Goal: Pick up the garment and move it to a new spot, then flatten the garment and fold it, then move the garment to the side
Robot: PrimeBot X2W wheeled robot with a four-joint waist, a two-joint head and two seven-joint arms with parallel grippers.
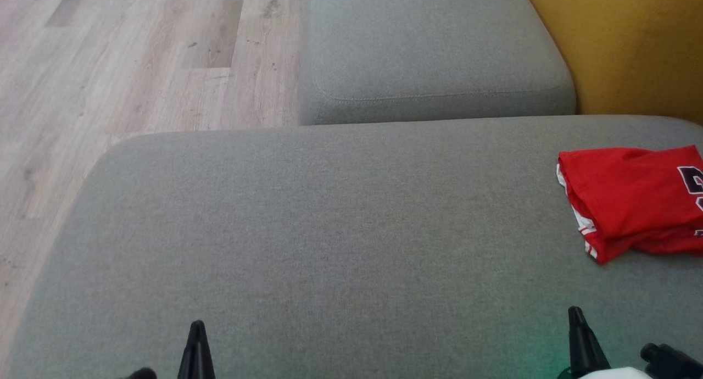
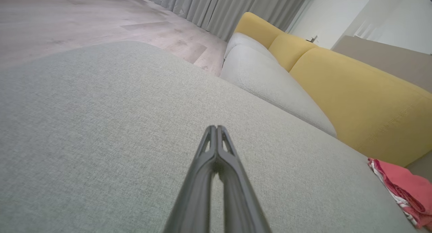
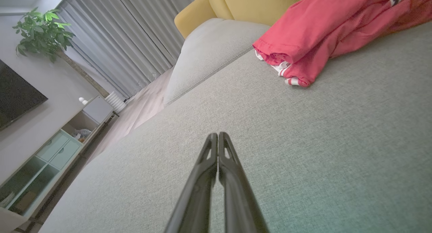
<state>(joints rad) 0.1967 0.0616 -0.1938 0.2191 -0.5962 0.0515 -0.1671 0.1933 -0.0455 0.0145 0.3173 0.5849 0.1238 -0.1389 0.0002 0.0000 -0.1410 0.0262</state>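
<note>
The garment (image 1: 631,200) is seen lying on the large grey sofa seat (image 1: 329,230), at the far right of the head view, where it is cut by the picture's edge. It is bundled into a compact, roughly folded shape, red side up. Dark lettering is noted on its top face, and white trim with thin red stripes shows along its left edge. The yellow backrest (image 1: 631,44) is close behind it. The left gripper (image 1: 196,327) is seen at the lower left of the head view, over bare grey fabric and well apart from the garment. In the left wrist view its jaws are pressed together from tip to tip, with nothing held between them. The right gripper (image 1: 575,313) is seen at the lower right, nearer the garment but clearly apart from it, with bare grey fabric lying between. In the right wrist view its jaws are likewise closed and empty, and the garment's striped edge is seen ahead of them, towards the upper right. Whether either gripper touches the seat cannot be told. A second grey cushion (image 1: 434,49) is set beyond the large seat, against the backrest. Pale wood floor (image 1: 137,55) is recorded to the left. Grey curtains (image 2: 219,6), a leafy plant (image 3: 44,30) and a low cabinet (image 3: 50,148) are noted in the wrist views.
</note>
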